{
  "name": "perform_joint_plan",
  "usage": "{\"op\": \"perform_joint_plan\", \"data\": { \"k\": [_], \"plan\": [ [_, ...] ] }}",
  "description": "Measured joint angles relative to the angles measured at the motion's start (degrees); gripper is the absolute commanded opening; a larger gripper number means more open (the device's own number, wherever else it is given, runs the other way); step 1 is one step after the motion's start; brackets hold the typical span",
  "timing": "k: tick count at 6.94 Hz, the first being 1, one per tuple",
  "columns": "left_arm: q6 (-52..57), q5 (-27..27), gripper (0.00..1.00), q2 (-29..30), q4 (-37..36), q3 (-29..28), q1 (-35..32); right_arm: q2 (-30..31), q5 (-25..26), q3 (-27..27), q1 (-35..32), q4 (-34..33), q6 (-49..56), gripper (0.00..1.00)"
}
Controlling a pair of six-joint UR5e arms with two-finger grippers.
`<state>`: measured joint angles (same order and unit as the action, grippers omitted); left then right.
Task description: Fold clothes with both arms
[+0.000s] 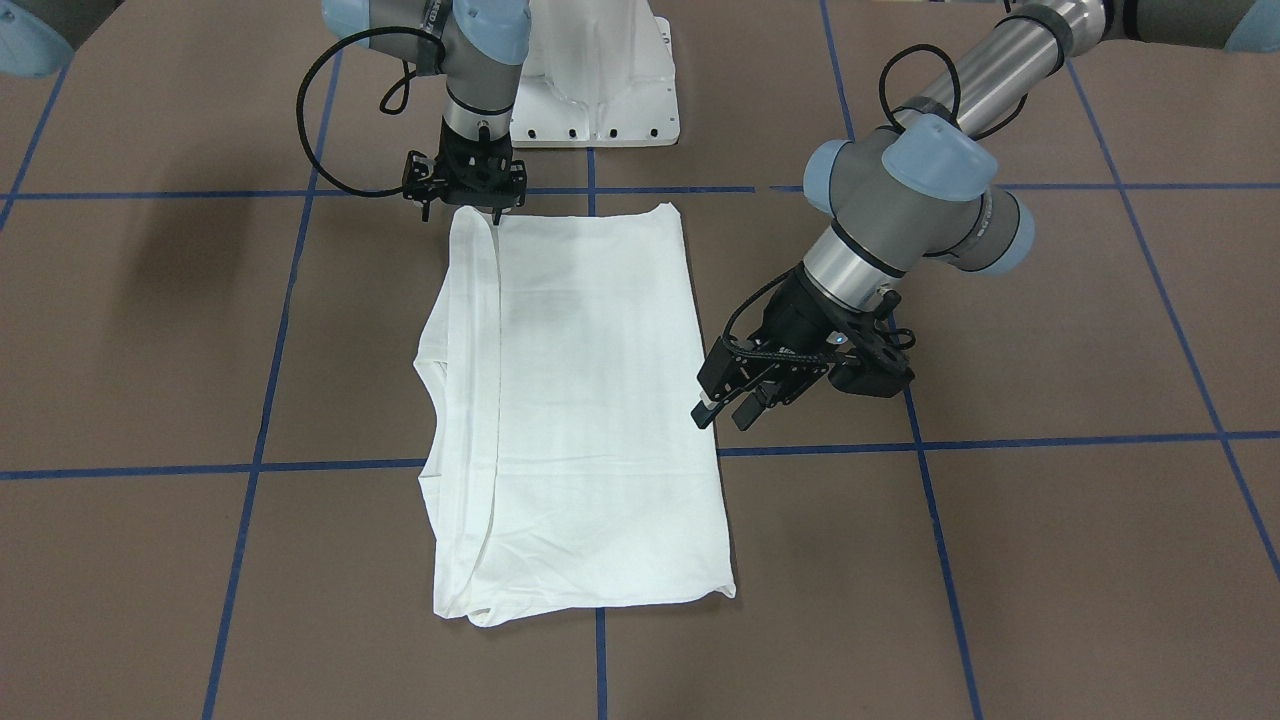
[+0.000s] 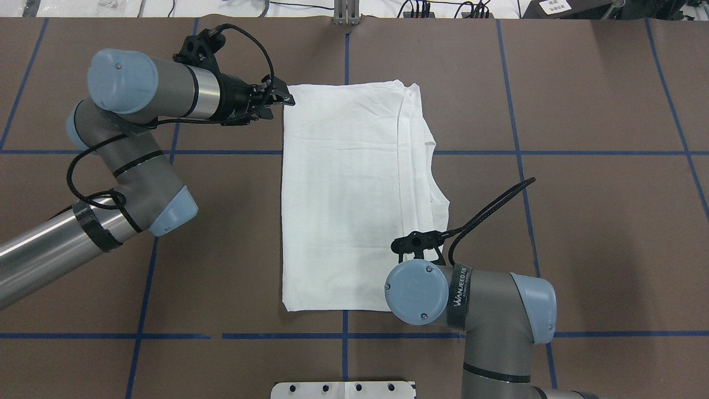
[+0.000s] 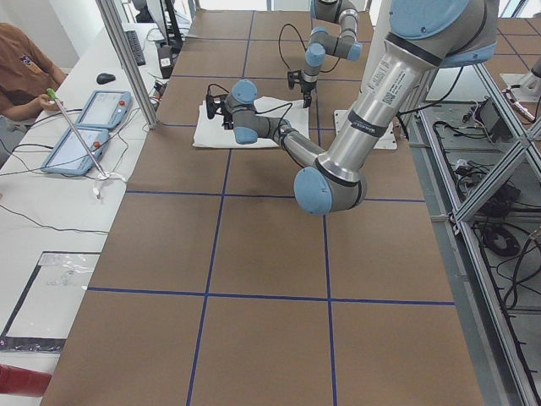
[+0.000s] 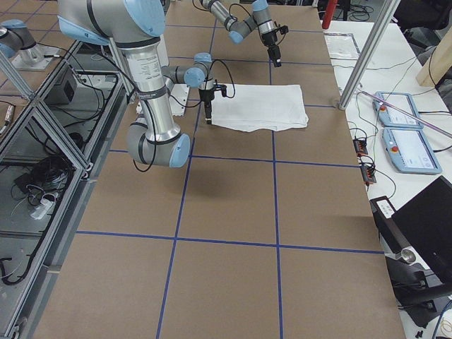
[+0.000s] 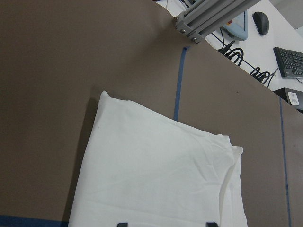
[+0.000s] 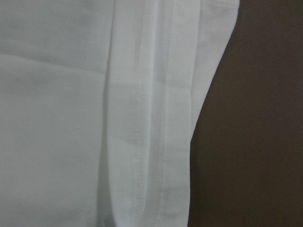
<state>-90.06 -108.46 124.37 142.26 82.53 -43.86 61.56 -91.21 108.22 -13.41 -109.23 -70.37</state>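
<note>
The white T-shirt [image 1: 590,400] lies flat in the middle of the table [image 1: 1000,560], a long rectangle running from the robot's edge toward the operators' edge, with layered seams along the robot's right. The left gripper [image 1: 725,410] hovers just beside its left side, jaws apart and empty. The right gripper [image 1: 465,205] points down at the end nearest the robot's edge; its jaws are open and empty. The side folds look done, so the end-to-end fold seems next, needing both grippers on one end's corners.

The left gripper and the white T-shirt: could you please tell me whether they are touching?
Apart. In the exterior right view, a strip of bare table shows between the left gripper, on the far arm, and the T-shirt.
</note>
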Motion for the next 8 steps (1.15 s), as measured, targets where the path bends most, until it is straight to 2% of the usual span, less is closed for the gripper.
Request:
{"op": "perform_joint_plan", "data": {
  "k": [6, 8],
  "plan": [
    [-0.4, 0.0, 0.64, 0.0, 0.2, 0.2, 0.0, 0.0, -0.5, -2.4, -6.3, 0.5, 8.4, 1.00],
    [-0.7, 0.0, 0.64, 0.0, 0.4, 0.3, 0.0, 1.3, -2.3, -2.3, -9.2, 0.7, 11.2, 1.00]
  ]
}}
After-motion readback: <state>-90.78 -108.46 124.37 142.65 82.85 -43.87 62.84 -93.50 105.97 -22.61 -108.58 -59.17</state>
